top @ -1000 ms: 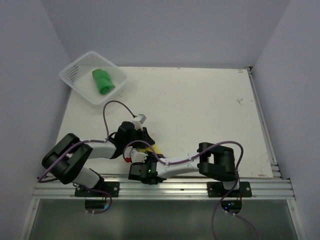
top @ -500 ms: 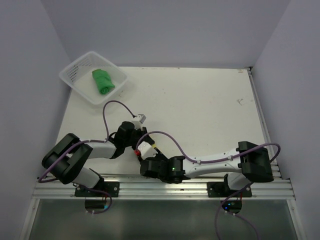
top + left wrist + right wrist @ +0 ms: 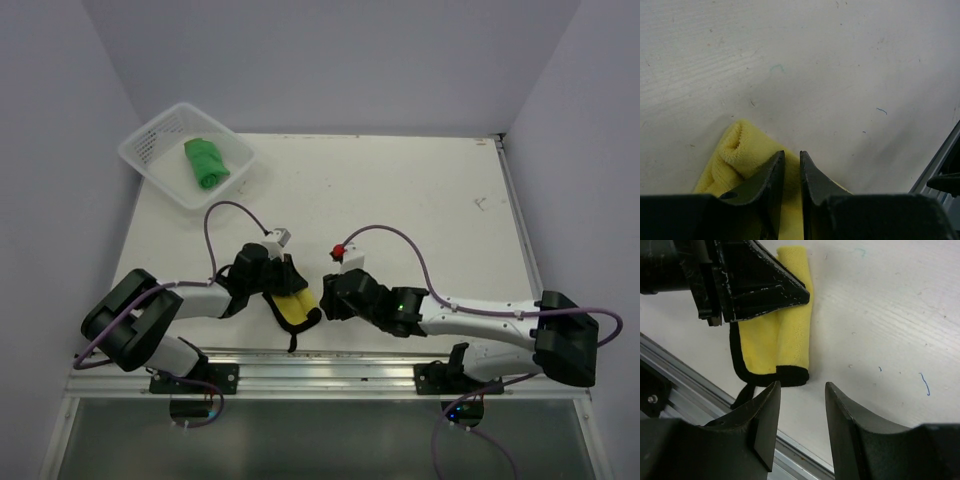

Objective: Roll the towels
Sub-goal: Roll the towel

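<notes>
The yellow towel (image 3: pixel 785 340) lies folded on the white surface (image 3: pixel 420 200), near the front edge. The left gripper (image 3: pixel 792 155) sits on top of it, jaws almost shut; I cannot tell if they pinch it. The right gripper (image 3: pixel 800 430) is just beside the towel, jaws apart and holding nothing. The green towel (image 3: pixel 205 162) lies rolled in the basket (image 3: pixel 150 150).

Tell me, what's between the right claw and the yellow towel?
Only bare white table lies between the right claw and yellow towel, in the right wrist view.
</notes>
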`<state>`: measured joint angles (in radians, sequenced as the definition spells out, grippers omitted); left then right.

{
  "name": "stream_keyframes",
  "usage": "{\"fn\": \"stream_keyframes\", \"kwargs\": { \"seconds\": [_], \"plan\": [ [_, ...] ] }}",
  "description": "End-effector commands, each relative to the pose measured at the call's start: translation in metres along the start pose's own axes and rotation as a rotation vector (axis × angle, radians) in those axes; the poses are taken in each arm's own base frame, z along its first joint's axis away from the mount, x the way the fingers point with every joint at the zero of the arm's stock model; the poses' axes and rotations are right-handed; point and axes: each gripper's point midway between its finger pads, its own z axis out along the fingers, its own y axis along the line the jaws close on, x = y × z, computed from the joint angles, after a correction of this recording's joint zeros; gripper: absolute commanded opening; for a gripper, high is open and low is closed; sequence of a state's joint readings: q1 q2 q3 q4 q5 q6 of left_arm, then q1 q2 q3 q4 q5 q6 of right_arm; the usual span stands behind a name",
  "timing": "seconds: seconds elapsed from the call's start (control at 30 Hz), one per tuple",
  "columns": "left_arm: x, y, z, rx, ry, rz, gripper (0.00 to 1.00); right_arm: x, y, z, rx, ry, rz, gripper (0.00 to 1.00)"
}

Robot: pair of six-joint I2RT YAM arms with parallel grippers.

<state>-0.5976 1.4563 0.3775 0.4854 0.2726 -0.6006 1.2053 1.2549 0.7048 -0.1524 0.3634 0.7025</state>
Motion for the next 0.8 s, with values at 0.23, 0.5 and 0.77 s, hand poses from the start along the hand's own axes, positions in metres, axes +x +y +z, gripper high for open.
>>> {"fn": "stream_keyframes", "kwargs": {
  "seconds": [0.23,0.5,0.77],
  "plan": [
    [0.008,0.011,-0.005,-0.037,0.003,-0.001,0.23,-0.003,0.021,0.025,-0.159,0.081,0.247,0.46],
    [0.009,0.010,-0.006,-0.029,0.004,-0.002,0.23,0.012,0.014,0.046,-0.136,0.139,0.263,0.46],
    [0.010,0.009,-0.005,-0.022,0.005,-0.001,0.23,0.024,0.010,0.056,-0.124,0.178,0.256,0.46]
  ]
}}
